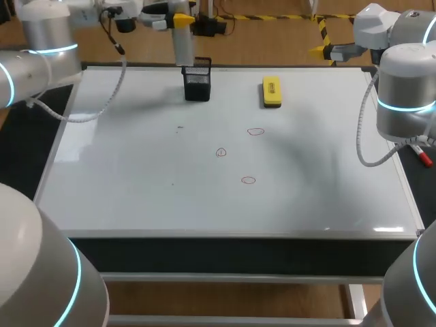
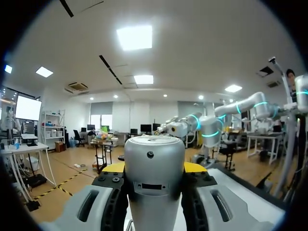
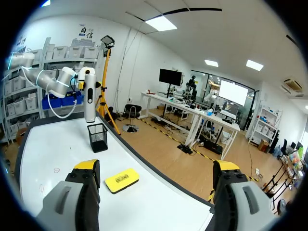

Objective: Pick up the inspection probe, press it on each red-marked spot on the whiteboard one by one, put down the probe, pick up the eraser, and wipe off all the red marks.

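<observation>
My left gripper [image 1: 181, 20] hangs over the whiteboard's [image 1: 129, 184] far edge, shut on the silver, cylindrical inspection probe [image 1: 183, 46], which points down just above a black mesh holder [image 1: 197, 82]. In the left wrist view the probe [image 2: 154, 173] fills the gap between the yellow-tipped fingers [image 2: 113, 167]. Three small red circles [image 1: 255, 131] [image 1: 221, 152] [image 1: 248, 180] mark the board's middle. A yellow eraser [image 1: 271, 92] lies flat at the far right of the board. My right gripper [image 3: 156, 166] is open and empty, raised off the board's far right corner, looking at the eraser [image 3: 121, 179] and holder [image 3: 97, 137].
A red marker pen [image 1: 423, 157] lies beside the board's right edge under my right arm. White cables hang from both arms over the board's sides. The board's strip nearest the front edge is bare white surface.
</observation>
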### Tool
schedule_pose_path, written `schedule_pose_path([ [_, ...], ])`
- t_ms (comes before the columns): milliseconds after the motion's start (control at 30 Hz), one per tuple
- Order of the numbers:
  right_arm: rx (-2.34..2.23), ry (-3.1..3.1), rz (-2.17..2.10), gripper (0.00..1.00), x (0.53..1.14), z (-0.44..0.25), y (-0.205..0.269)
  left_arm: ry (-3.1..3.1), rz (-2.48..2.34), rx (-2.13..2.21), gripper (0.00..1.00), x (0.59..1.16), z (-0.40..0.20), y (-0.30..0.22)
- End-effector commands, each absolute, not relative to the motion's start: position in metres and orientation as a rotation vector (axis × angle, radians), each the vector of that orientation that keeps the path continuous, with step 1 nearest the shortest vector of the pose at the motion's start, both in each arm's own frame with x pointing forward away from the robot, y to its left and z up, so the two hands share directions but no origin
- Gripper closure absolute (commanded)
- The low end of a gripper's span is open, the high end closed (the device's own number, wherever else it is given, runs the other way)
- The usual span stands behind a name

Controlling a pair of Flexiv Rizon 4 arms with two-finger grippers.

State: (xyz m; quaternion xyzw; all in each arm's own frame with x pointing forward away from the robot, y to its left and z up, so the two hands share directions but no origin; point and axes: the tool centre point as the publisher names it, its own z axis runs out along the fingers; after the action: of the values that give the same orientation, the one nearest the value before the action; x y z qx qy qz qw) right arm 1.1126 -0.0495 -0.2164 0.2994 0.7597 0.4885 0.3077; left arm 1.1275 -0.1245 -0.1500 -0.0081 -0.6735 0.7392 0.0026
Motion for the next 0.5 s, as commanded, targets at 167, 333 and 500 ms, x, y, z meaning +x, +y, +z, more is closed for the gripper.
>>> schedule_pose_path([
  [167, 0.792, 2.011, 1.291, 0.00, 1.113, -0.216, -0.050, -2.202, 2.360, 0.119, 1.00, 1.095, -0.153, -0.077],
  [333, 0.792, 2.011, 1.291, 0.00, 1.113, -0.216, -0.050, -2.221, 2.375, 0.155, 1.00, 1.077, -0.169, -0.055],
  [500, 0.792, 2.011, 1.291, 0.00, 1.113, -0.216, -0.050, -2.259, 2.368, 0.197, 1.00, 1.061, -0.188, -0.040],
])
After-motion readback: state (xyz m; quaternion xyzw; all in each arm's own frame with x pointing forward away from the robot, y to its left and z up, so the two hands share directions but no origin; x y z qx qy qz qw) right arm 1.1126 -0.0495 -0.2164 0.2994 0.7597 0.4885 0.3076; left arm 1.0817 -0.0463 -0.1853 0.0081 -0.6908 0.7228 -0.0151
